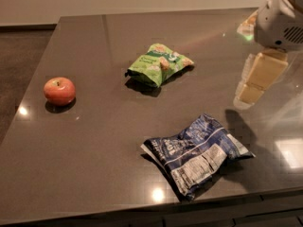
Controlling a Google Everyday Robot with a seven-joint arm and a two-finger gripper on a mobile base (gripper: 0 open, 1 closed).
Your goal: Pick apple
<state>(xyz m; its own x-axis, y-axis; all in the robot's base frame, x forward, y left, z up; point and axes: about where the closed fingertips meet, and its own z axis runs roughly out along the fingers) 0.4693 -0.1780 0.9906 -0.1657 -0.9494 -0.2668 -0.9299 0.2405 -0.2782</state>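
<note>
The apple [59,91] is small, round and red-orange with a stem dimple. It sits on the dark table [94,164] near the left edge. My gripper [248,94] hangs from the white arm at the far right, above the table surface and pointing down. It is far to the right of the apple, with both snack bags between them. It holds nothing that I can see.
A green snack bag [158,64] lies in the middle of the table toward the back. A crumpled blue and white snack bag [196,151] lies near the front edge, below and left of the gripper. The table's left edge runs close to the apple.
</note>
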